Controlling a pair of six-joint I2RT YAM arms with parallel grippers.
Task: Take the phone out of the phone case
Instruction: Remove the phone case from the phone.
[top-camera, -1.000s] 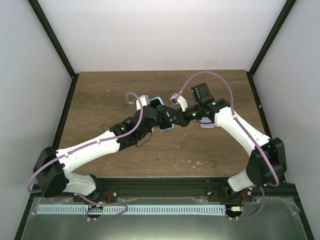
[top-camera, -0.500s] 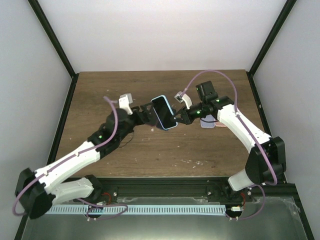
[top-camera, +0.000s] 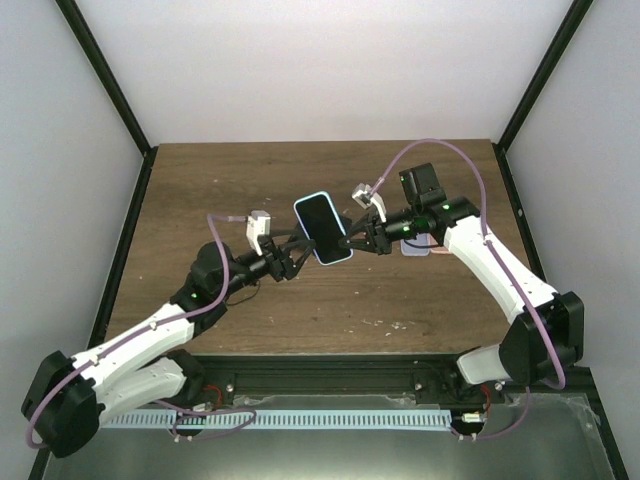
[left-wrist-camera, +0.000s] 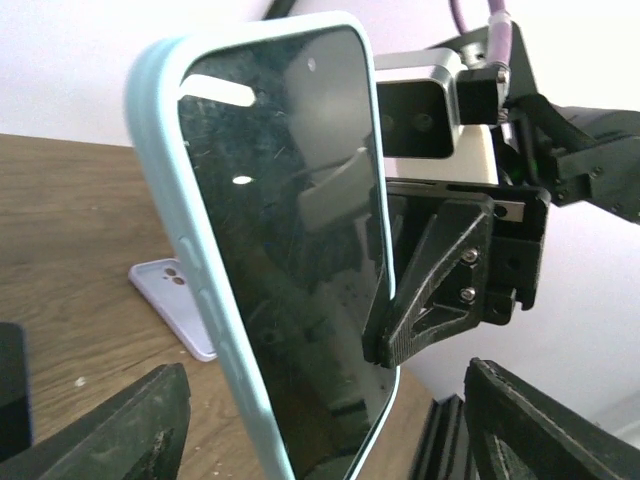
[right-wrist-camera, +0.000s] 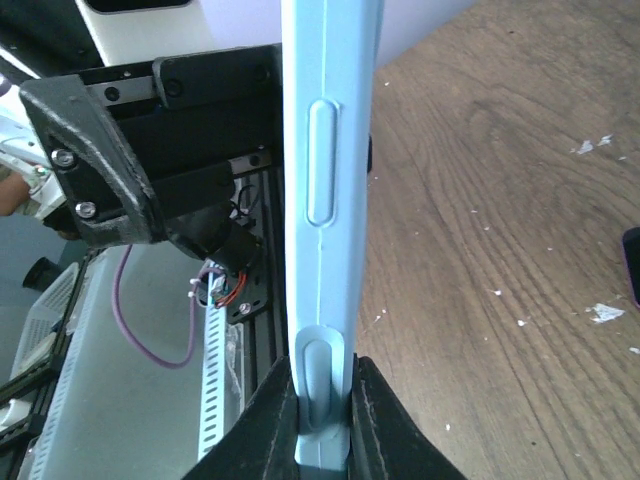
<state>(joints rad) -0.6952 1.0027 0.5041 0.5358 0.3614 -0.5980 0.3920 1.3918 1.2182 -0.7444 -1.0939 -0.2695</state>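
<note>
Looks like we're at the hold-and-peel stage. The right hand (top-camera: 345, 243) is clamped nearly shut on the long edge of the case (left-wrist-camera: 165, 200), pinching it right over the side button. It's holding the phone (top-camera: 322, 228) up in the air over the middle of the counter (top-camera: 200, 190), screen facing the left arm.

The left hand (top-camera: 293, 262) is wide open with nothing in it. Its fingers sit either side of the phone's lower end without touching.

The phone is fully seated in the case, so nothing's done yet. My guess for the next move: the left hand closes on a corner lip of the case and pries it back while the right holds firm. Tricky, since the right is gripping the case too.

A lilac phone lies on the counter behind.
</note>
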